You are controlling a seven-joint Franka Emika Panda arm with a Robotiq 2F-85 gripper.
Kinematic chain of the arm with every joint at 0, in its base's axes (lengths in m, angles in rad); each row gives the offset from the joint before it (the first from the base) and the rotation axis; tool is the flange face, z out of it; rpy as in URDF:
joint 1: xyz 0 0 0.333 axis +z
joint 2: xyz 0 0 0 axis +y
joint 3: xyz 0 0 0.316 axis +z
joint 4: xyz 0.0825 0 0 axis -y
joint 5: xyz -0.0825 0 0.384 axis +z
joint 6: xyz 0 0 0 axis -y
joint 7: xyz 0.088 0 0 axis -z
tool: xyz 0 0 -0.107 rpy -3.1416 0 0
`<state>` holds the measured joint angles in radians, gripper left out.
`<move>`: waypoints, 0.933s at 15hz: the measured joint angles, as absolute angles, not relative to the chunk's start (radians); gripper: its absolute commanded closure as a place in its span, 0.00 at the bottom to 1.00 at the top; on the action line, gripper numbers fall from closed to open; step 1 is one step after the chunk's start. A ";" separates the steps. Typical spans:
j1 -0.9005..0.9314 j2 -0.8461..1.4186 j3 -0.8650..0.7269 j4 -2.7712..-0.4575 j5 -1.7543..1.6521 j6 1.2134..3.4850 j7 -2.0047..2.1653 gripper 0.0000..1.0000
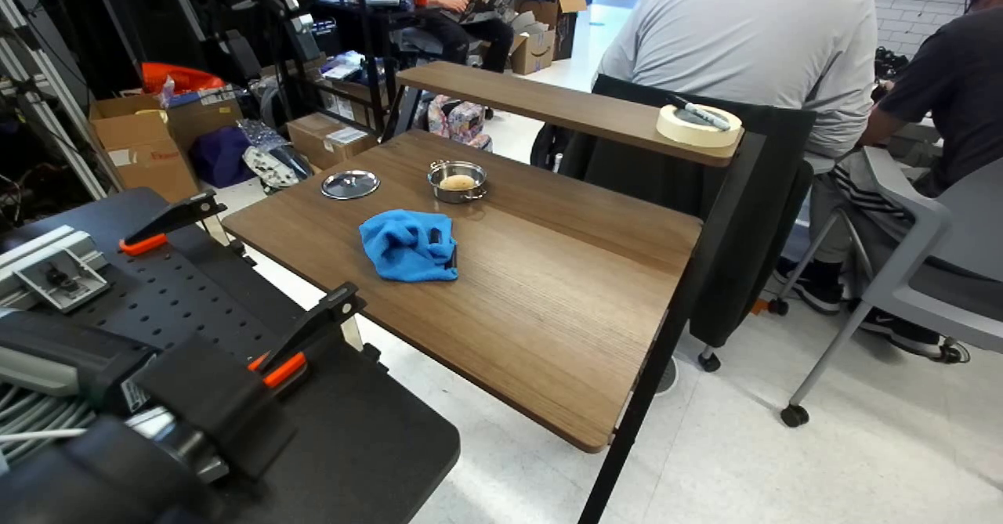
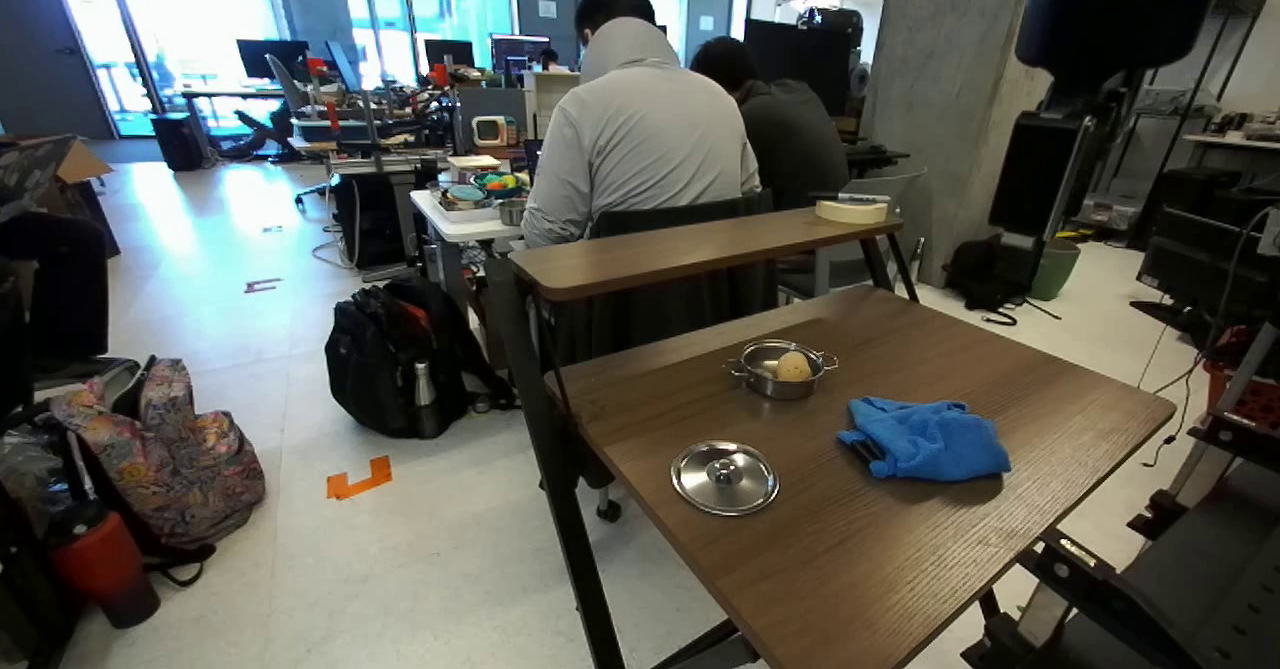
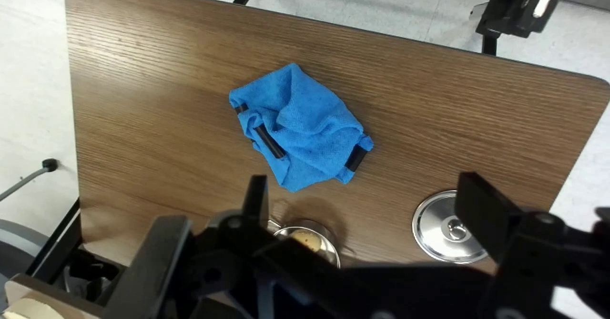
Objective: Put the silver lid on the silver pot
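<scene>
The job looks to be at its first step, the approach: in an exterior view the silver lid [image 1: 351, 185] lies flat on the bench [image 1: 548, 297], left of the silver pot [image 1: 457, 196] and apart from it, with a blue cloth [image 1: 407, 246] nearer than both. The next move, I'd judge, is to bring the gripper [image 3: 364, 185] over the lid's knob [image 2: 724, 469], come down, pinch and lift, then carry the lid right to the pot. In the wrist view the fingers [image 3: 482, 209] stand wide apart with nothing held; one covers part of the lid, and the gripper's body hides much of the pot. That view looks down on the bench, so the gripper seems poised above it, pointing roughly downward; how high I can't say. The pot holds a pale rounded item [image 2: 794, 366] (worth watching, as it might keep the lid from seating).
</scene>
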<state>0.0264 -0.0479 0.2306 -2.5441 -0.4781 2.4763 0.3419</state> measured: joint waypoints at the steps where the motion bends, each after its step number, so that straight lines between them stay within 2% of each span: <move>1: 0.033 -0.022 0.223 -2.537 -0.455 2.493 0.326 0.00; 6: 0.062 0.169 0.201 -2.446 -0.244 2.513 0.101 0.00; 14: 0.124 0.439 0.131 -2.234 -0.229 2.555 0.087 0.00</move>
<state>0.1237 0.4395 0.1305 -2.2340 -0.2295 2.5548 0.0873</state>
